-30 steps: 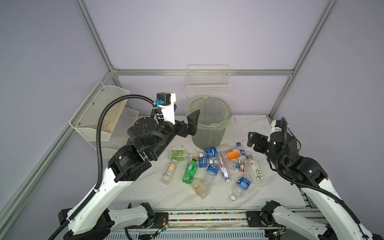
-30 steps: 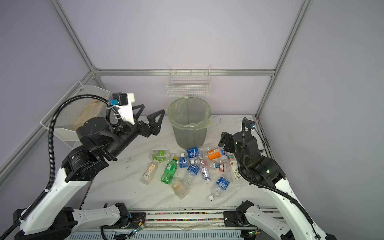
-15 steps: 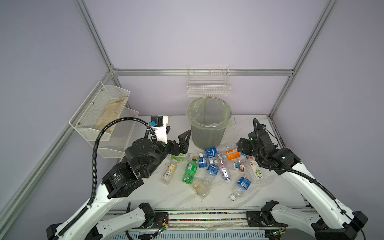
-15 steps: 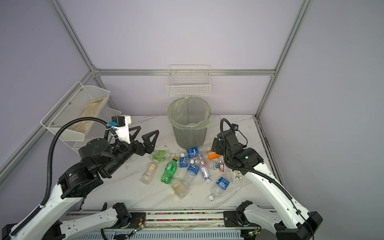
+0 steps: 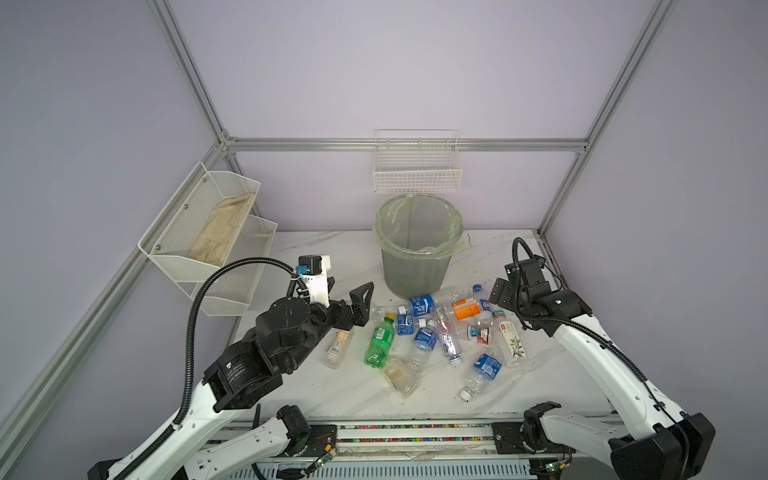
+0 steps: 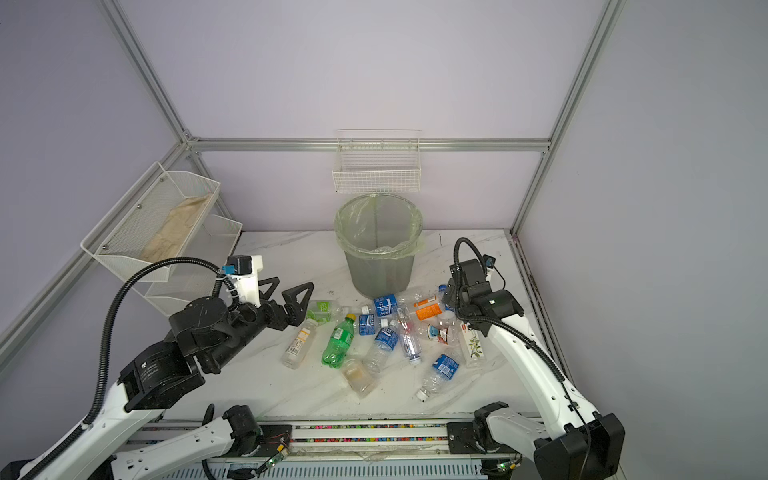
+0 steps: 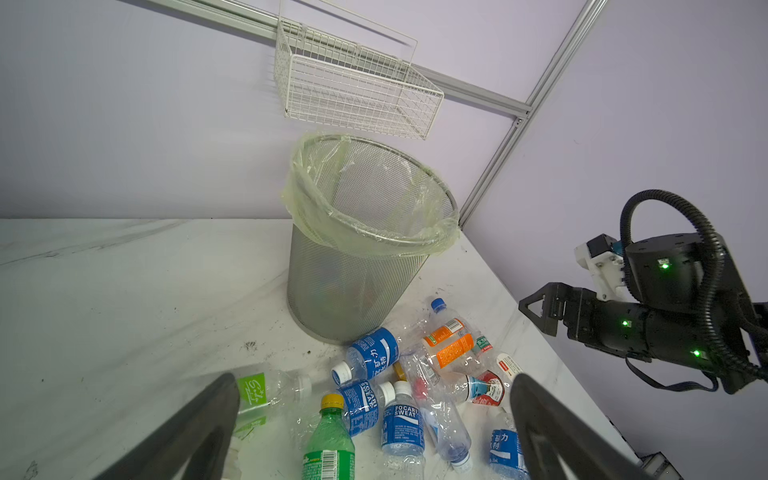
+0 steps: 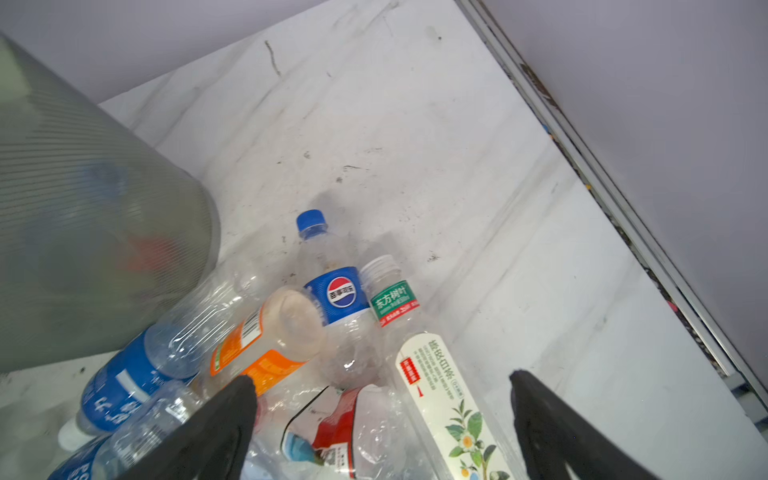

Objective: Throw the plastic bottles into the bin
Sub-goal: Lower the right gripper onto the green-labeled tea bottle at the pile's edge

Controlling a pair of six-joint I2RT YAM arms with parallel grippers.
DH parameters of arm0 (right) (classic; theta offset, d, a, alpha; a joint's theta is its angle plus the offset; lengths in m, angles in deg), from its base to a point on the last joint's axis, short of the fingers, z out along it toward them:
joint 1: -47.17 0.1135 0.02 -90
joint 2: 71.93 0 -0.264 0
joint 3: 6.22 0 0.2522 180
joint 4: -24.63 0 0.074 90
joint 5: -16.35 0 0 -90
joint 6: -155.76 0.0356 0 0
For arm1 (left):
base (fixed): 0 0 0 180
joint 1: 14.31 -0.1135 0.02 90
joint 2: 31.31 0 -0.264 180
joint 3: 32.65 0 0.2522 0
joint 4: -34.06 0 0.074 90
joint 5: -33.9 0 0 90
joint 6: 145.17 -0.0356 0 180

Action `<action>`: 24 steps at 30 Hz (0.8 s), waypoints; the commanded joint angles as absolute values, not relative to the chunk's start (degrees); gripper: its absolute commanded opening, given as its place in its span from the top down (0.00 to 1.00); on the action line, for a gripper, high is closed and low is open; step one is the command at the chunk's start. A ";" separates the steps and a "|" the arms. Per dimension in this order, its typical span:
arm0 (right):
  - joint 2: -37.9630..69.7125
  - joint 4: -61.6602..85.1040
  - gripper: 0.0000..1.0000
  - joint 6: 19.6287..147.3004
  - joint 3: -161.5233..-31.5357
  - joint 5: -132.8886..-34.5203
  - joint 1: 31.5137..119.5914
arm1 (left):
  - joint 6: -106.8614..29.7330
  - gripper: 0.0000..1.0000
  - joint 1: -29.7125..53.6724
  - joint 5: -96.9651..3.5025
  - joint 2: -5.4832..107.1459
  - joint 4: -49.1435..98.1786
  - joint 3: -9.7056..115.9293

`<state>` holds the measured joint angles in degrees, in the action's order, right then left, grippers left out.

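Observation:
Several plastic bottles lie in a heap on the white table in front of the bin, a grey mesh basket with a pale green liner. A green soda bottle with a yellow cap lies at the heap's left. My left gripper hangs open just left of the heap, nothing between its fingers; its wrist view looks over the blue-labelled bottles toward the bin. My right gripper is open low over the heap's right end, above a red-labelled crushed bottle and a white tea bottle.
A white wire basket hangs on the back wall above the bin. A white two-tier mesh shelf holding a beige cloth stands at the left. A metal rail runs along the table's right edge.
Both arms have come down toward the heap. The left gripper dropped from beside the bin's rim to the heap's left end; the right one reached in to its right end. Both stayed open.

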<state>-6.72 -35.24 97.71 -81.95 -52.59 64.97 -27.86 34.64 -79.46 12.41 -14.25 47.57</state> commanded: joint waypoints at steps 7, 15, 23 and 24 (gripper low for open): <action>-6.57 -35.62 0.03 101.32 -77.27 -57.04 60.17 | -26.26 0.00 34.91 -81.15 9.93 -14.52 43.99; -2.32 -35.39 0.03 105.12 -73.70 -59.15 59.21 | -26.08 0.00 34.91 -81.47 9.46 -14.68 43.24; -2.62 -33.04 0.03 106.11 -70.36 -60.38 59.05 | -25.82 0.00 34.91 -82.29 7.99 -15.21 42.15; -2.73 -32.77 0.03 106.31 -69.41 -60.82 59.12 | -25.73 0.00 34.90 -82.42 7.91 -15.21 42.03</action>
